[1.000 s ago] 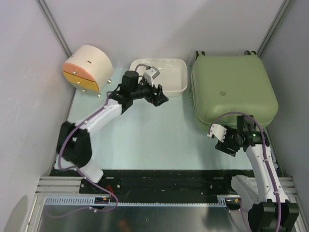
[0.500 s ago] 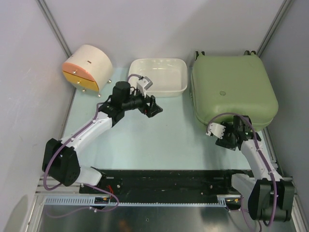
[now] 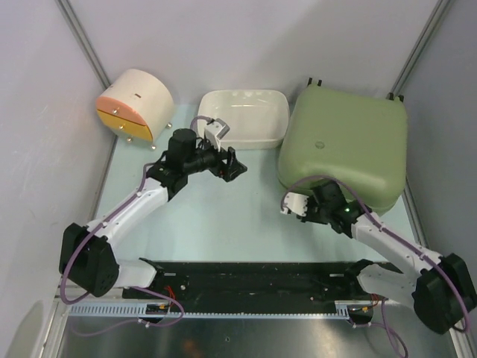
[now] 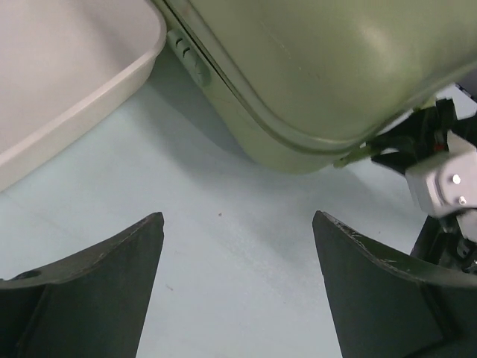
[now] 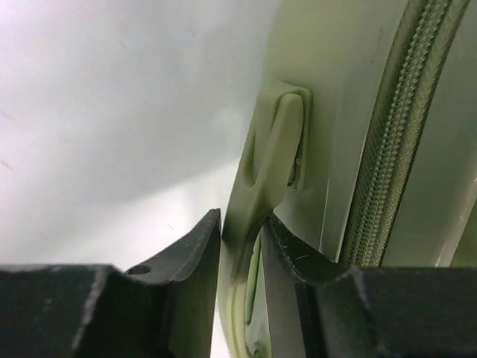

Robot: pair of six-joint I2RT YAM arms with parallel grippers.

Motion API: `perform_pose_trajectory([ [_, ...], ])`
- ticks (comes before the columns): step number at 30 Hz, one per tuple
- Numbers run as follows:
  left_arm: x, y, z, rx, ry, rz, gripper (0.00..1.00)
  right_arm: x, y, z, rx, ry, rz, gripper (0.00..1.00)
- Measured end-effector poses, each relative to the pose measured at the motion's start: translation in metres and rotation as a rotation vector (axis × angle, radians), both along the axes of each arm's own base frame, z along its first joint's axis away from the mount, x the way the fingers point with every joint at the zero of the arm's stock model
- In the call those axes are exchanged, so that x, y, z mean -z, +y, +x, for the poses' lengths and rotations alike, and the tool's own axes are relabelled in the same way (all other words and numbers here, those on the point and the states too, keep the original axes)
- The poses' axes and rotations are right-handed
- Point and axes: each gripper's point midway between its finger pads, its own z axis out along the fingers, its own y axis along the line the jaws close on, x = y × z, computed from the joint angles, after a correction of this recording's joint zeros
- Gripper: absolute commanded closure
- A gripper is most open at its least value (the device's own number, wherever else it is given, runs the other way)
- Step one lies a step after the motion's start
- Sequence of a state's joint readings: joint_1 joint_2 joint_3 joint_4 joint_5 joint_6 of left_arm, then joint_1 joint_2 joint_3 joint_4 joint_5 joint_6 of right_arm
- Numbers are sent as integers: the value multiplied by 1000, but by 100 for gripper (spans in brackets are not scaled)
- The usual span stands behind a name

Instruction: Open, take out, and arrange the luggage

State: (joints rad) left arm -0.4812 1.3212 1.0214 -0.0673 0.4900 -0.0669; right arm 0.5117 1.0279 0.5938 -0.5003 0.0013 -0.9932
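Observation:
The luggage [image 3: 344, 145], an olive-green hard-shell case, lies closed at the back right, turned askew with its near corner towards the middle. My right gripper [image 3: 322, 203] is at its near edge, shut on the case's green side handle [image 5: 274, 160]; both fingers pinch the handle strap, and the zip [image 5: 395, 149] runs just beside them. My left gripper [image 3: 237, 170] hangs open over the bare table, left of the case, with nothing between its fingers. In the left wrist view, the luggage [image 4: 320, 67] fills the upper right above the left gripper [image 4: 237, 218].
A white rectangular tub [image 3: 247, 119] stands at the back centre, close to the case's left side, and shows as the tub [image 4: 67, 67] in the left wrist view. A round cream drawer box with an orange front [image 3: 134, 104] sits at the back left. Grey walls close in both sides.
My right gripper has closed on the case's handle and moved left, swinging the luggage's near end towards the middle. The left arm drew back slightly, still open.

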Motion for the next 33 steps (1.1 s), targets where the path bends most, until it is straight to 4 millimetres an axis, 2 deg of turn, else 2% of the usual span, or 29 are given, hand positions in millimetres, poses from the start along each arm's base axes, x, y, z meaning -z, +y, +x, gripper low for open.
perform_pose_trajectory([
  [2,3,7,1,-39,26,-7,13,2,26,-7,11,50,74,44],
  [3,5,10,2,-58,39,-11,13,3,37,-13,26,85,116,37],
  [7,12,36,12,-170,103,-41,12,1,68,-29,112,171,207,24],
  [11,14,56,14,-263,130,-65,10,-15,100,-37,171,214,269,22],
  [13,12,60,10,-289,147,-88,9,-38,131,-39,136,221,340,22],
  [15,13,64,8,-319,182,-120,8,-71,160,-36,95,196,429,22],
  [17,17,71,7,-358,228,-152,9,-104,174,-28,82,155,499,21],
  [19,22,78,8,-391,276,-180,10,-124,178,-22,89,120,530,20],
  [22,31,80,-3,-384,372,-233,12,-146,173,-15,119,73,565,20],
  [25,40,60,-32,-301,458,-268,12,-173,154,1,183,20,625,20],
  [27,47,34,-66,-196,513,-281,10,-197,129,29,275,-34,686,20],
  [30,60,-5,-122,-41,589,-288,9,-229,78,70,438,-132,761,20],
  [33,68,-41,-157,65,691,-284,15,-246,25,96,577,-214,804,19],
])
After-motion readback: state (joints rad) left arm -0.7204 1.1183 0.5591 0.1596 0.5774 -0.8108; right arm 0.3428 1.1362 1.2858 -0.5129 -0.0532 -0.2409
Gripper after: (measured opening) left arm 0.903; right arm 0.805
